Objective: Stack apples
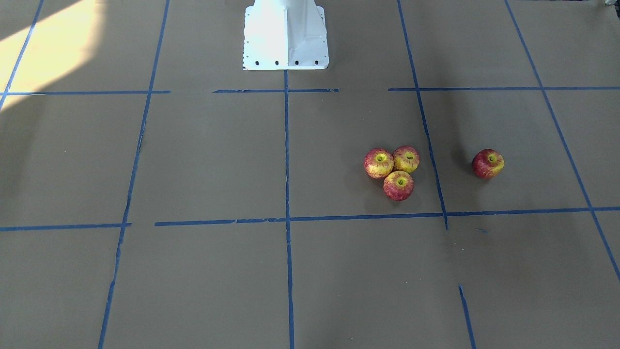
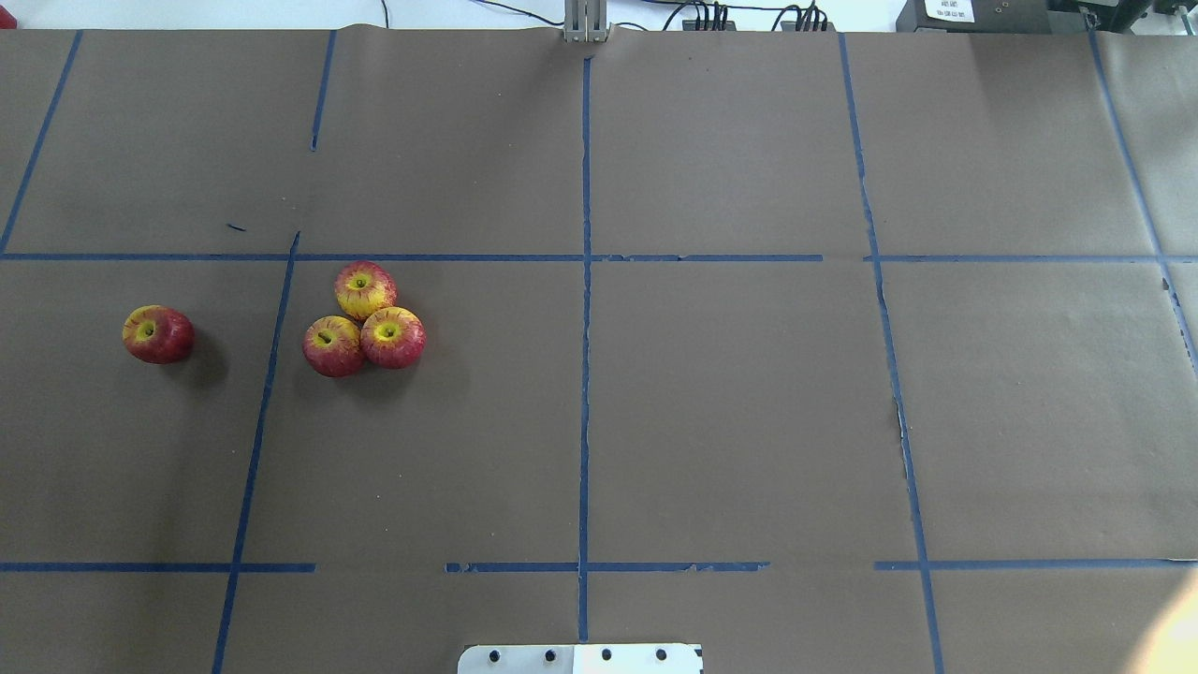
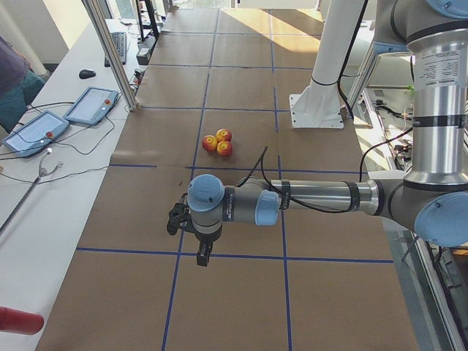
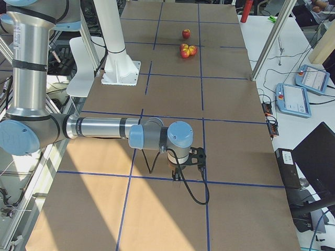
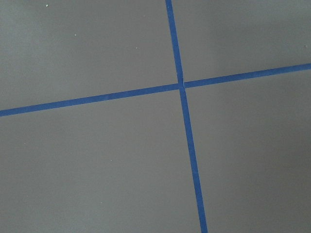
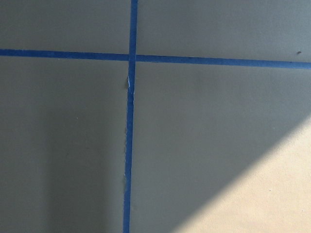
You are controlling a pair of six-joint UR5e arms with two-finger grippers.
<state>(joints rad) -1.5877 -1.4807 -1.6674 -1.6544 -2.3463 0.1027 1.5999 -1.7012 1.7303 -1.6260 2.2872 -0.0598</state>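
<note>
Brown paper table [image 2: 730, 421], blue tape grid [image 2: 585, 374], sunlight at one end. Three apples [image 2: 374, 328] huddle touching on the robot's left, the fourth apple [image 2: 158, 334] apart. Left gripper [image 3: 203, 256] and right gripper [image 4: 177, 177] hover low over the paper; can't tell whether they're open.

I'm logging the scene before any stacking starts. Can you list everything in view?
small round red-and-yellow streaked apples: three, touching in a cluster, on the robot's left half of the table.
redder lone apple: one, red with a yellow top, apart from the cluster, farther to the robot's left.
brown paper-covered table: one, brown, under everything.
blue tape lines: several, blue, forming a grid on the paper.
white robot pedestal: one, white, at the middle of the robot's table edge.
grey touch-screen pendants: two, grey, on the side bench.
left gripper: one, dark, hovers above tape lines at the table's left end, far from the apples; open or shut cannot be told.
right gripper: one, dark, hovers at the right end; likewise unclear.
</note>
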